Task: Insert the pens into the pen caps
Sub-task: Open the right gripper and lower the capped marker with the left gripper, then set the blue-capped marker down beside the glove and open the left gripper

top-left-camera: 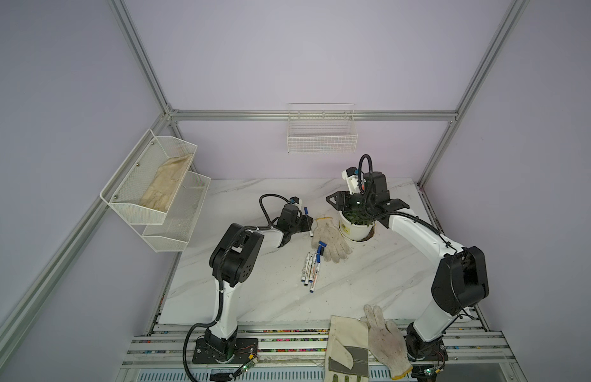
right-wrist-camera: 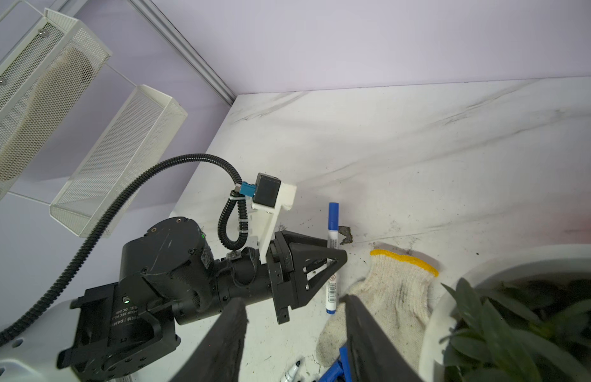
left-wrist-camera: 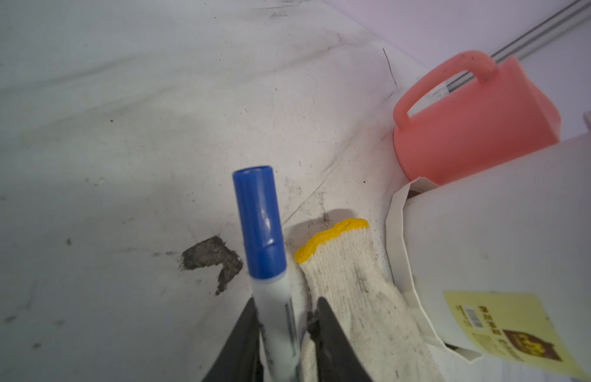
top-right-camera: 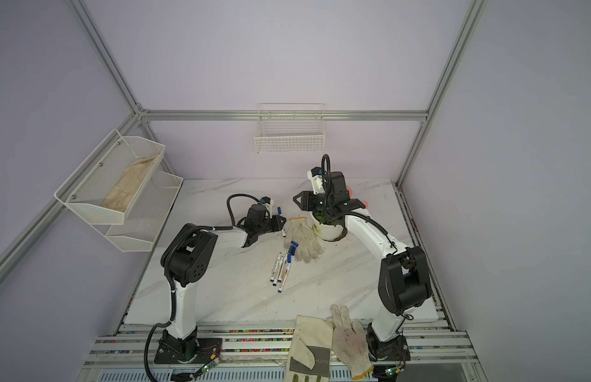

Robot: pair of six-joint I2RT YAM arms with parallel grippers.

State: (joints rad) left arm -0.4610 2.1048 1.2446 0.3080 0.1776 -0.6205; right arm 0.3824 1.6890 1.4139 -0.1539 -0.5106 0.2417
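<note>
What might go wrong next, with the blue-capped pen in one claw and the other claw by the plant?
1. The left gripper looks loosened around the capped pen; the pen may drop and roll against the knitted glove.
2. The open right gripper hangs close beside the potted plant; descending, it might snag leaves.
3. The loose pens lie bunched together, so a grab may catch two.

One pen capped, some others lying uncapped

A white pen wearing a blue cap is sitting between the left pincer jaws. The other pens are lying bunched mid-bench, with loose blue caps at their far ends.
</note>
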